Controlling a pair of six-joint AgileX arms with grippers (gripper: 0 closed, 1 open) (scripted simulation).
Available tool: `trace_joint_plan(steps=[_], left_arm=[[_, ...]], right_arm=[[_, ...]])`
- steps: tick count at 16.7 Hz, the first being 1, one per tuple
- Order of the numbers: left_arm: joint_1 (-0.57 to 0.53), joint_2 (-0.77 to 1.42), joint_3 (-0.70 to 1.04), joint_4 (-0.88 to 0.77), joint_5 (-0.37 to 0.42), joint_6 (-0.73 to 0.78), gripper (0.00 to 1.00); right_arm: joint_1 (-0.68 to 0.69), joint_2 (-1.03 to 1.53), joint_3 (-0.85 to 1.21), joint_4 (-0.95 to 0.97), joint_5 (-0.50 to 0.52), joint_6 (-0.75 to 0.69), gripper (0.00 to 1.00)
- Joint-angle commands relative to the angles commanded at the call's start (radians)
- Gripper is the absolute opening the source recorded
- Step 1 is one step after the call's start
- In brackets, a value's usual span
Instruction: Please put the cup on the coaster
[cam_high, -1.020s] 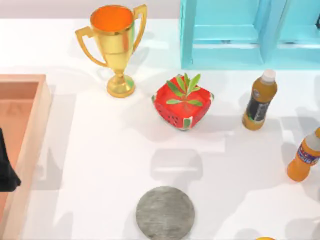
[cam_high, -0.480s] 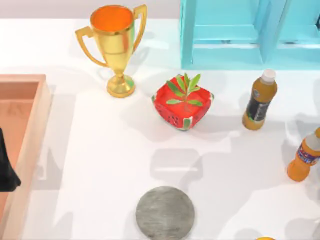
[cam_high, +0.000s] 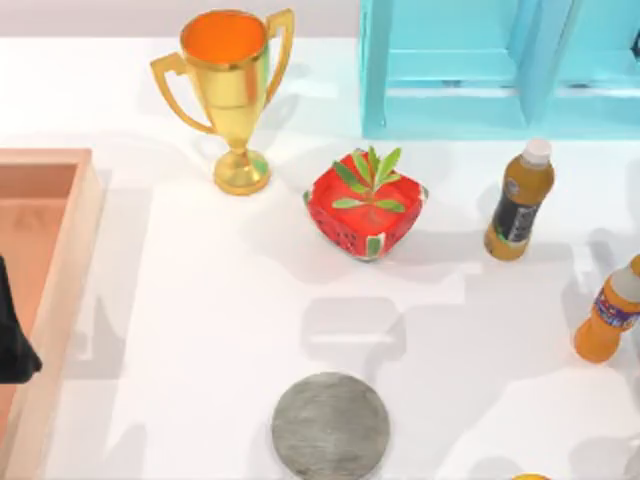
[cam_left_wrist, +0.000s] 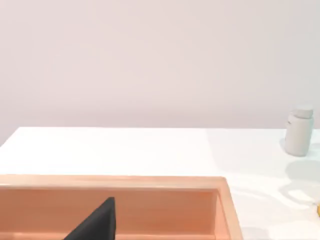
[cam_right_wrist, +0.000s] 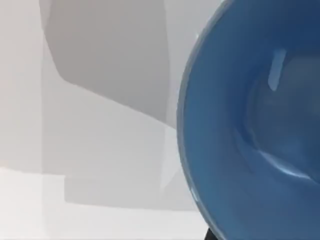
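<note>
The gold cup (cam_high: 230, 90) stands upright at the back left of the table, orange inside, with two angular handles. Near the front edge, around the middle, the grey mottled coaster (cam_high: 330, 425) lies flat with nothing on it. A dark part of my left gripper (cam_high: 12, 345) sits at the far left over the wooden tray (cam_high: 62, 262), well away from both. The left wrist view shows that gripper as a dark wedge (cam_left_wrist: 97, 224) above the tray's inside. A dark sliver of my right gripper (cam_right_wrist: 212, 235) shows beside a blue bowl (cam_right_wrist: 255, 130).
A red watermelon-patterned pot with a green plant (cam_high: 365, 205) stands between cup and coaster. A turquoise shelf (cam_high: 480, 70) fills the back right. Two orange bottles (cam_high: 518, 200) (cam_high: 608, 312) stand on the right. A small white bottle (cam_left_wrist: 298, 131) stands farther off.
Only the shadows on the right side of the table have shifted a little. The cup, the coaster and the left arm have stayed in place.
</note>
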Motion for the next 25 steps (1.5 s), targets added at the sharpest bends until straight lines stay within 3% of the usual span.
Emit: trace_joint_plan(steps=[2,3,15,20,25], left_arm=[[0.000,0.000,0.000,0.000,0.000,0.000,1.00],[0.000,0.000,0.000,0.000,0.000,0.000,1.00],[0.000,0.000,0.000,0.000,0.000,0.000,1.00],[0.000,0.000,0.000,0.000,0.000,0.000,1.00],[0.000,0.000,0.000,0.000,0.000,0.000,1.00]], right_arm=[[0.000,0.000,0.000,0.000,0.000,0.000,0.02],[0.000,0.000,0.000,0.000,0.000,0.000,0.00],[-0.001,-0.028,0.024,0.011,0.029,0.056,0.00],[0.094,-0.137,0.101,0.051,0.139,0.355,0.00],[0.322,-0.248,0.157,0.096,0.261,0.838,0.00]])
